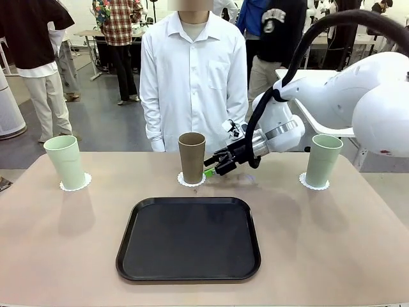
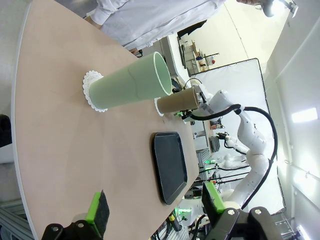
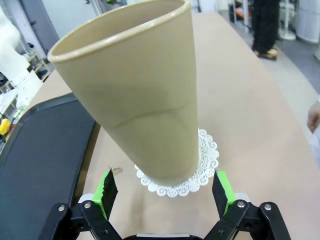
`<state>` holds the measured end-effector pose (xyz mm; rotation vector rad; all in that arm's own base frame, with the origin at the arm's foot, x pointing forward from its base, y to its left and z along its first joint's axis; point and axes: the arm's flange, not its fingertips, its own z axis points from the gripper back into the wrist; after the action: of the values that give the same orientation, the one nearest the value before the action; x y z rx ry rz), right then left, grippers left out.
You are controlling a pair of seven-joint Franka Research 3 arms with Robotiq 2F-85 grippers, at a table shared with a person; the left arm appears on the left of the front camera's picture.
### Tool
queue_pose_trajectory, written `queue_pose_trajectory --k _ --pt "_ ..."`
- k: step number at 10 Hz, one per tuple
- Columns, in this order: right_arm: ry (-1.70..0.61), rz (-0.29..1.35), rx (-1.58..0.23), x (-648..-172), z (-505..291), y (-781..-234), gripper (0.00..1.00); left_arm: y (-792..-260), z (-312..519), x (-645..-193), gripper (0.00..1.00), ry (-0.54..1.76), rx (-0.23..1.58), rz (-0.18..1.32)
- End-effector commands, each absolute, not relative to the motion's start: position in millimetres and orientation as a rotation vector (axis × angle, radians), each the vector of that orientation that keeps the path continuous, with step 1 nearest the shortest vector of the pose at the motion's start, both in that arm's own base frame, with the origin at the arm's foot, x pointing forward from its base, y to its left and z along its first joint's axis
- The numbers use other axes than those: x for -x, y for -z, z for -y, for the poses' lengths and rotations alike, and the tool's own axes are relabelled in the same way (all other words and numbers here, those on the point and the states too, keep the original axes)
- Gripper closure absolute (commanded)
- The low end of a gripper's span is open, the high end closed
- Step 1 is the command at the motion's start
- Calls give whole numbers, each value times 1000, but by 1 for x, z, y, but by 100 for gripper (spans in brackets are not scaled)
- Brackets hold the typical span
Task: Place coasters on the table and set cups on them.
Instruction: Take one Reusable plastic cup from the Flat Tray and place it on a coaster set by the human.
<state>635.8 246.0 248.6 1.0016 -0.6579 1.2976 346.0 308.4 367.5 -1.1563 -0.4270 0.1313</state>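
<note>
Tray [image 1: 188, 240] lies before brown cup [image 1: 192, 157] on coaster [image 1: 191, 181].

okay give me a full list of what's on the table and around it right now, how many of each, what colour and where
Tall tapered matte tumblers: three. Pale mint green one at the table's left, tan brown one at the far middle, pale mint green one at the right; each upright on a coaster.
Round white lacy paper coasters: three, left, middle, right, one under each tumbler.
Black rounded rectangular tray: one, near middle, nothing on it.
Beige-pink tabletop: one, under everything.
Person in a white shirt: one, standing at the far side.
Right gripper: open, beside the brown tumbler's base, fingers either side of it in the wrist view.
Left gripper: open, off to the left, out of the front view.
</note>
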Motion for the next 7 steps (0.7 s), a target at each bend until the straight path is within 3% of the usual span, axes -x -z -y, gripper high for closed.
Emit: queue_pose_trajectory --k 1,4,7 --pt "-1217 555 -902 -615 -235 -279 0 -369 -308 -344 0 -131 1155 432" --pt "-859 393 -615 -588 -214 -357 0 -369 -308 -344 0 -131 1155 432" --pt "-641 207 -406 -550 -231 -440 0 -369 -308 -344 0 -131 1155 432"
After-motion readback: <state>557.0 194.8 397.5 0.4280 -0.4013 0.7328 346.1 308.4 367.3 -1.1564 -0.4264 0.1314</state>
